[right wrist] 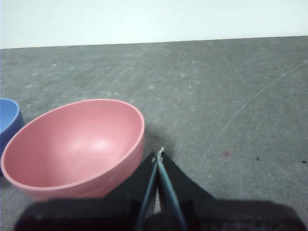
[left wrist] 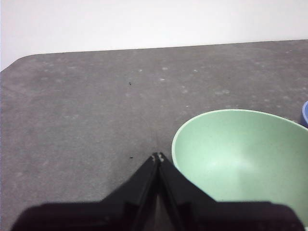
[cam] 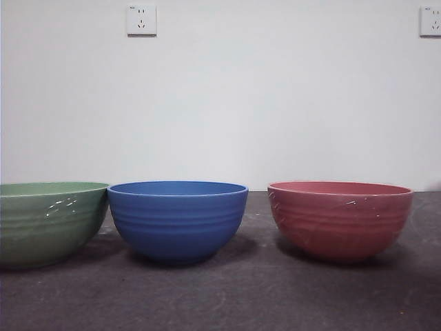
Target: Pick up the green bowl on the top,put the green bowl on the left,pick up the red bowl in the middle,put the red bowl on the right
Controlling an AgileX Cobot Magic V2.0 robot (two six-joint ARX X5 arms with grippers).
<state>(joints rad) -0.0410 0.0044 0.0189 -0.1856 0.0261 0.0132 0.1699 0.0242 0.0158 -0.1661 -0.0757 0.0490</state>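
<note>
Standing apart along the surface [cam: 227,296], green bowl [cam: 48,221] at the left edge, blue bowl [cam: 178,219] mid, red bowl [cam: 340,219] right; both placements look done, left tool [left wrist: 158,157] and right tool [right wrist: 159,155] pressed together, empty, only retreat remaining.

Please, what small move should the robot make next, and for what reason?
Probably none beyond keeping both arms back. The green bowl stands left of the blue bowl, the red bowl right, each alone on the table. The left gripper and right gripper are shut and hold nothing.
</note>
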